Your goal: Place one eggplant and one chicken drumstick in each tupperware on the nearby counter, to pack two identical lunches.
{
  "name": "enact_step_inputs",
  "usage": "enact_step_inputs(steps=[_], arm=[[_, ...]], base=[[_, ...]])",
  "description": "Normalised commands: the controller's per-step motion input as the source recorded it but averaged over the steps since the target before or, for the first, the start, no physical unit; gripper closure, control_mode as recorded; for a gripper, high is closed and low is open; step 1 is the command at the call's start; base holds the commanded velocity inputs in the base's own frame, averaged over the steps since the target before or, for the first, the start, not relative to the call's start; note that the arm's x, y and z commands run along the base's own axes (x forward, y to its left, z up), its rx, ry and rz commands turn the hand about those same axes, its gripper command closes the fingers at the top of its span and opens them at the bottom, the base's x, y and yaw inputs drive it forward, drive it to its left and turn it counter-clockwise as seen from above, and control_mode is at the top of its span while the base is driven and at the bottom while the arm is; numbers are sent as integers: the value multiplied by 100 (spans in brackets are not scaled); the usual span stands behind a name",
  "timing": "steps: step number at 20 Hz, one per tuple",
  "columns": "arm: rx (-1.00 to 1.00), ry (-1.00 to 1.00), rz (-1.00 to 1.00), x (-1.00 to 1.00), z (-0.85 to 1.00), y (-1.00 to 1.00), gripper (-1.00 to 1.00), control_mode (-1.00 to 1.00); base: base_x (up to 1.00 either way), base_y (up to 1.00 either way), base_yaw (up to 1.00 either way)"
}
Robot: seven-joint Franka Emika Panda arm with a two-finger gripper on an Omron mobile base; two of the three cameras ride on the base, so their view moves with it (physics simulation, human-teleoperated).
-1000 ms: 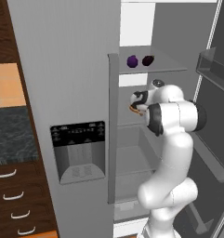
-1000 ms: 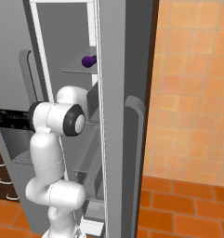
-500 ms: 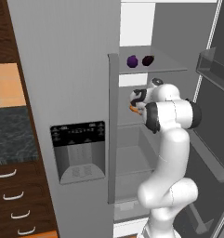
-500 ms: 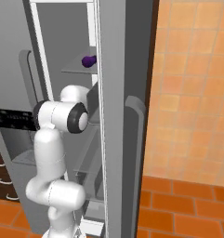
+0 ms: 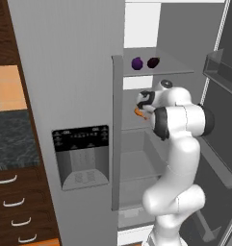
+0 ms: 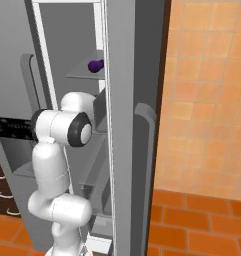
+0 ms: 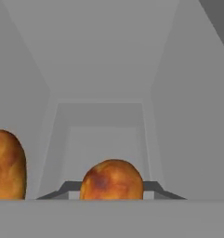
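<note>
I count two eggplants point(image 5: 137, 63) point(image 5: 153, 62) side by side on the upper fridge shelf point(image 5: 177, 67), and two chicken drumsticks in my hand camera: one point(image 7: 112, 180) dead centre, pressed between my finger tips point(image 7: 152, 187), the other point(image 7: 8, 164) just beside it at the left edge. My claw point(image 5: 142, 108) has pinched shut on that centre drumstick; a second ago its jaws stood wide around it, and half a second ago they were only partly drawn in. My arm has barely shifted since then, reaching into the open fridge one level below the eggplants.

From the left base view I see a sliver of orange at my claw and a strip of the dark speckled counter point(image 5: 14, 139) (far left, drawers below). The right base view catches just one eggplant point(image 6: 95, 65) past the door edge. Only my hand camera tells the two drumsticks apart.
</note>
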Motion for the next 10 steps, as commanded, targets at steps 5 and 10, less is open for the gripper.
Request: enact_step_inputs(steps=[5, 10], arm=[[0, -28, 0, -98, 53, 5, 100, -100], [0, -17, 0, -89, 94, 8, 100, -100]], base=[[0, 0, 0], [0, 0, 0]])
